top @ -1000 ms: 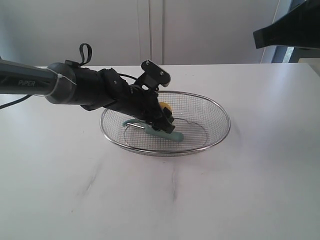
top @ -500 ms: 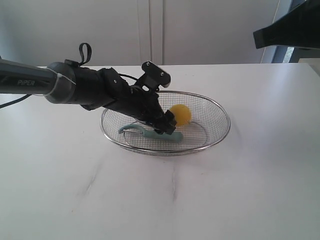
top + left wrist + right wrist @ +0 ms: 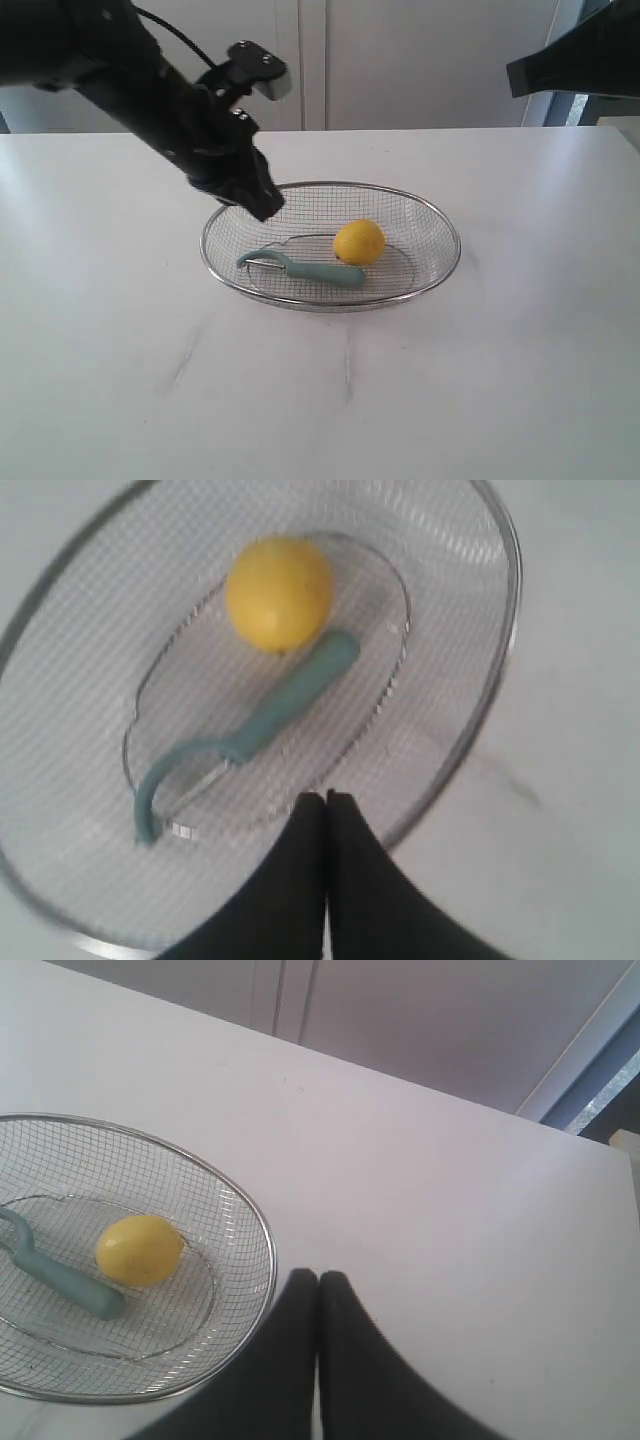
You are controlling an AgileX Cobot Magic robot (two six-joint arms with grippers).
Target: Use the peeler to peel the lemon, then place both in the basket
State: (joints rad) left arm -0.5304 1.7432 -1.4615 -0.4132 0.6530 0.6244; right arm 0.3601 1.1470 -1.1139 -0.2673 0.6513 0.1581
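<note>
Exterior view has the lemon [image 3: 359, 242] and peeler [image 3: 300, 268] lying side by side mid-frame in the basket [image 3: 457, 240] on the bench [image 3: 500, 380], while the left gripper [image 3: 262, 205], closed and empty, hangs by its upper-left rim, where a low sweep could clip and tip it.

Raised exterior and both downward wrist views share the basket [image 3: 422, 238] [image 3: 470, 630] [image 3: 238, 1222].

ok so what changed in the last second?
The left gripper let go of the lemon and pulled up out of the basket, toward the upper left of the exterior view. It is now shut, above the basket's left rim. The lemon rolled a little nearer the camera and lies beside the handle of the peeler. Basket and peeler stayed roughly put.
</note>
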